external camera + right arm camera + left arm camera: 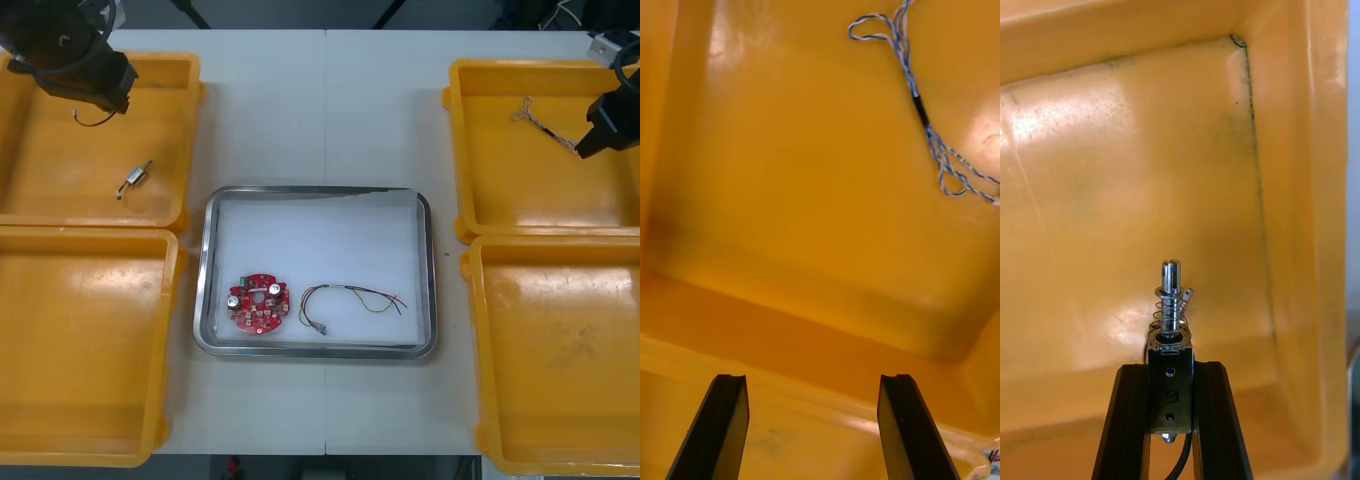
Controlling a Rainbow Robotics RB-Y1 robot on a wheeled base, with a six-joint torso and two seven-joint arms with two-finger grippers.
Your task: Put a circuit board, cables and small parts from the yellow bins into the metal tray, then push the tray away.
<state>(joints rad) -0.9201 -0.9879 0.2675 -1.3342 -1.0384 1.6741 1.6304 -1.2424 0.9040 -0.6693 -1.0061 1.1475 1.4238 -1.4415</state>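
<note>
**Left gripper holds a small part; tray is next**

The left gripper [1171, 369] hangs over the left bin [40, 190], on the tray's [318, 194] far left, its fingers pinched narrow on a small part [1171, 315]. The part is a shiny metal block with a sprung pin standing out past the fingertips and a black wire trailing behind.

I judge the carry to be the step in hand. The next move calls for a swing over the tray's bare floor, clear of the board [258, 303] and thin cable [350, 298] lying there, then a release.

A loose part [135, 178] lies in the same bin. The right gripper [812, 379] moves over the right bin [520, 200], on the tray's far right, fingers wide, near a blue-white cable [929, 124].
</note>
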